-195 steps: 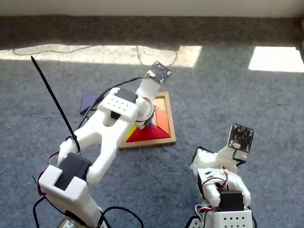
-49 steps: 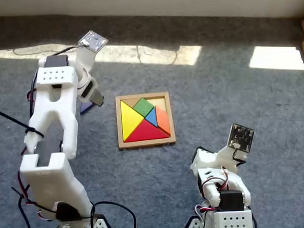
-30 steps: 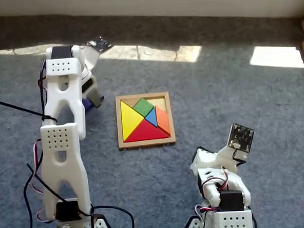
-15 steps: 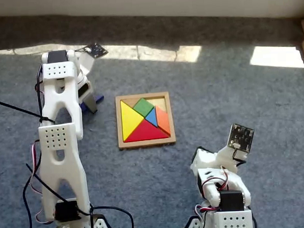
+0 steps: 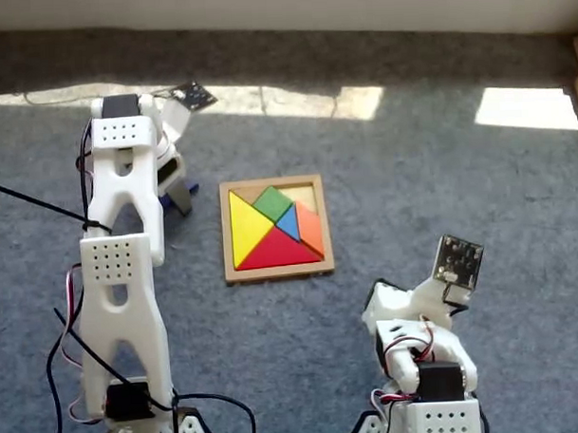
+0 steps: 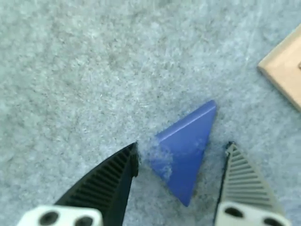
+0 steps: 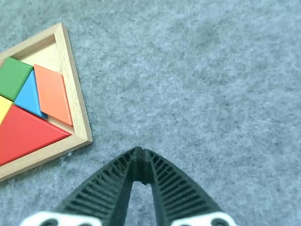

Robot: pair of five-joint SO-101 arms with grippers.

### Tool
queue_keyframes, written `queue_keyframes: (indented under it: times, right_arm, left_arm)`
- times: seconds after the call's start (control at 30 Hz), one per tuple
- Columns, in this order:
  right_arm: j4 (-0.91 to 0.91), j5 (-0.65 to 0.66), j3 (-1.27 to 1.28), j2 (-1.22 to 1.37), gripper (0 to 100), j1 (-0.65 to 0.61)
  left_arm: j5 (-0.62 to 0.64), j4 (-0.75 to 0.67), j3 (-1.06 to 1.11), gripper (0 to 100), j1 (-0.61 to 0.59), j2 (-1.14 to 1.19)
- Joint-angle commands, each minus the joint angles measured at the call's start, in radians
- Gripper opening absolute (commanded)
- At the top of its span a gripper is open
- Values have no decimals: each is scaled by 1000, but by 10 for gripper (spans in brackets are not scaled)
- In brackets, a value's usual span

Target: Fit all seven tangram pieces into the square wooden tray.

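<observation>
Near the square wooden tray (image 5: pixel 277 270), on grey carpet (image 5: pixel 410 155), the flat blue triangular piece (image 6: pixel 186 157) lies skewed between the left gripper's (image 6: pixel 182 145) spread jaws, so closing may pivot or squirt it free; the right gripper (image 7: pixel 138 160), jaws together, sits off the tray's other side.

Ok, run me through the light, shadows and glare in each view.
High view: a long sunlit strip and a smaller patch blaze near white on the carpet at the far side; the wooden tray sits in even shade. Left wrist view: flat light, a pale patch on the blue triangle, glare or lint, cannot tell. Right wrist view: even light, no glare on the placed pieces.
</observation>
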Motion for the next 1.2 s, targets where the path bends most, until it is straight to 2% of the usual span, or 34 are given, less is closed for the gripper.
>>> queue_keyframes:
  times: [0.0, 0.33, 0.63, 0.87, 1.17]
  right_arm:
    - [1, 2, 124, -2, 5, 12]
    - [1, 2, 124, -2, 5, 12]
    - [1, 3, 124, -2, 5, 12]
    - [1, 3, 124, -2, 5, 12]
    - [1, 5, 124, -2, 5, 12]
  left_arm:
    - [-5, -2, -42, 227, 30, -10]
    - [-3, 3, -47, 113, 36, -18]
    - [44, 68, -124, 105, 42, -105]
    - [48, 72, -122, 105, 119, -189]
    - [103, 72, -120, 105, 291, -260]
